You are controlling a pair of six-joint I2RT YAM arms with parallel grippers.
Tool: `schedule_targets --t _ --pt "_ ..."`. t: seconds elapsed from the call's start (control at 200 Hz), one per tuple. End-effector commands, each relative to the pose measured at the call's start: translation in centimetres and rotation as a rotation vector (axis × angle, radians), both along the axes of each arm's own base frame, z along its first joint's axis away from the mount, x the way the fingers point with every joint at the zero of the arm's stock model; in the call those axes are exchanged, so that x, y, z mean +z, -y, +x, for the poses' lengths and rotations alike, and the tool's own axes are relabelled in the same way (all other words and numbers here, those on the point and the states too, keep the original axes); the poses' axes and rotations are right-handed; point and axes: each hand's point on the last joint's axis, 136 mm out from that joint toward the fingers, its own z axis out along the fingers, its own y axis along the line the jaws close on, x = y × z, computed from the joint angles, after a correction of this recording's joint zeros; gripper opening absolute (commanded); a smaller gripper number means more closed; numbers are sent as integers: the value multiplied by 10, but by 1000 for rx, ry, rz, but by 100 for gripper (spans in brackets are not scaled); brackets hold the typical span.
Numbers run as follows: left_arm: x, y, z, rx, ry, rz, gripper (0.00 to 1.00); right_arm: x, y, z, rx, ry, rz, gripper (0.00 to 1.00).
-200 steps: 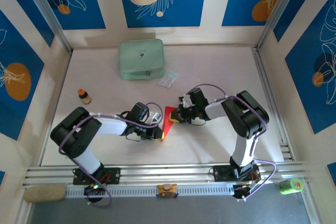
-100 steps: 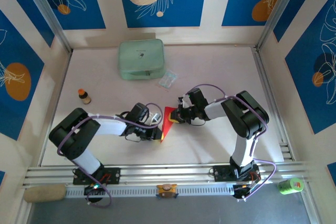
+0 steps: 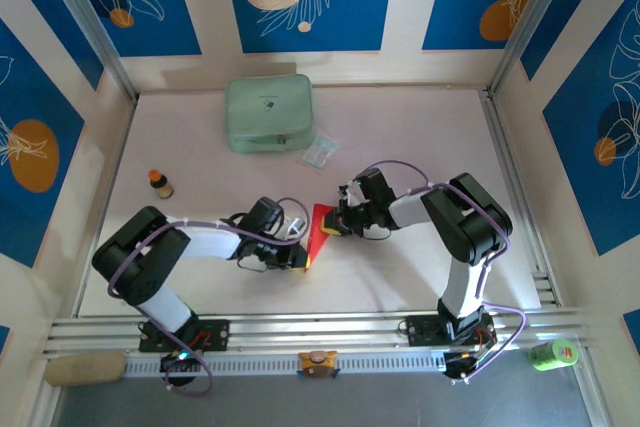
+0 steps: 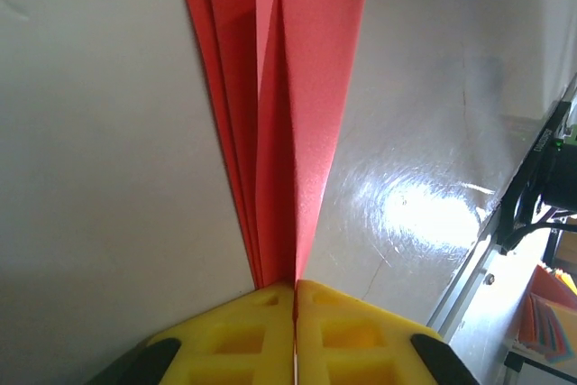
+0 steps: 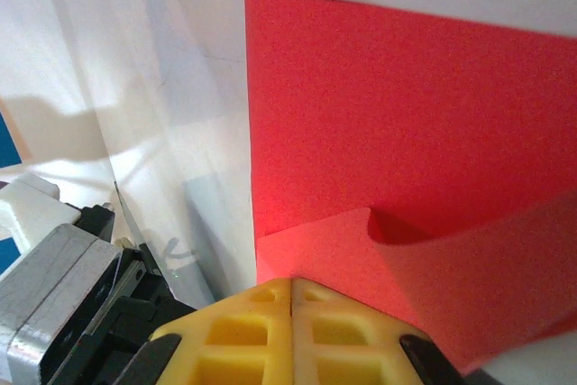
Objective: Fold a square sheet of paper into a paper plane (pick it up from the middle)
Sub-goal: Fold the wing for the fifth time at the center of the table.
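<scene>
Two arms meet near the middle of the tabletop [image 3: 420, 147] in the top view, and the red paper plane [image 3: 322, 222] stands between them, a narrow triangle of folded paper. The left hand [image 3: 303, 255] grips its corner at 7 o'clock. The right hand [image 3: 333, 228] grips its edge at 3 o'clock. At 11 o'clock from the paper, well apart, a pale green pouch [image 3: 268, 112] lies near the far wall. A small clear plastic packet [image 3: 320, 152] sits just beside the pouch's corner, at 12 o'clock from the paper. A little brown bottle [image 3: 160, 183] with an orange cap stands upright toward 9 o'clock, near the tabletop's left side.

From the left wrist, the left hand [image 4: 295, 290] shows its yellow pads [image 4: 234, 335] pressed together at 6 o'clock in the frame, clamped on the point of the red paper plane [image 4: 311, 87]. Several long red layers fan out from that pinch toward 12 o'clock, with sharp creases between them, above the pale tabletop [image 4: 108, 132].

From the right wrist, the right hand [image 5: 290, 286] also has its yellow pads [image 5: 343, 335] closed together, clamped on the red paper plane [image 5: 406, 132]. A broad flat red panel spreads toward 1 o'clock, and a smaller flap curls up at 4 o'clock. The white tabletop [image 5: 180, 87] lies at 10 o'clock.
</scene>
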Motion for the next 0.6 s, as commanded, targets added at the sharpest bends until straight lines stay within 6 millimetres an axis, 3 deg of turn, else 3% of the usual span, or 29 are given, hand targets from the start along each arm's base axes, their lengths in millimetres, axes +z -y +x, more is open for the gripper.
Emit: schedule_targets --t 0.0,0.365,0.49,0.595 --pt "-19 -20 -35 -35 -111 93 9 -34 23 -10 -56 -84 -148 6" --pt "-19 -26 -37 -18 -108 120 14 -33 23 -10 -57 -82 -149 6" --pt "-19 -27 -39 -9 -107 102 0 -33 24 -11 -59 -83 -151 6" --pt "-17 -25 -40 -13 -111 91 0 -33 24 -10 -58 -82 -148 6"
